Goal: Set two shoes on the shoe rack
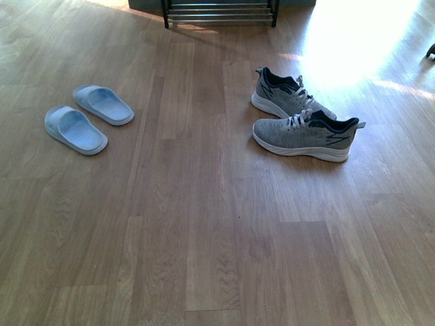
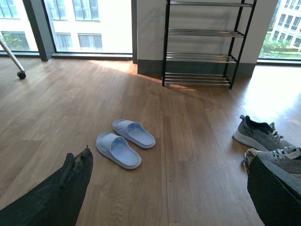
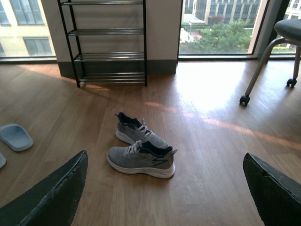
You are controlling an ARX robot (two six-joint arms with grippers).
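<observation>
Two grey knit sneakers with white soles stand on the wood floor at the right of the front view. The near shoe (image 1: 304,136) lies sideways with its toe to the left; the far shoe (image 1: 289,95) is angled behind it. Both show in the right wrist view, near shoe (image 3: 141,160) and far shoe (image 3: 139,133), and at the edge of the left wrist view (image 2: 261,135). The black shoe rack (image 1: 219,12) stands at the far wall, also in the left wrist view (image 2: 202,44) and the right wrist view (image 3: 107,44). My left gripper (image 2: 169,188) and right gripper (image 3: 164,188) are open, empty, above the floor.
Two pale blue slide slippers (image 1: 87,117) lie on the floor at the left, also in the left wrist view (image 2: 124,142). A wheeled chair (image 3: 275,56) stands at the right by the window. A caster (image 2: 21,74) shows at the far left.
</observation>
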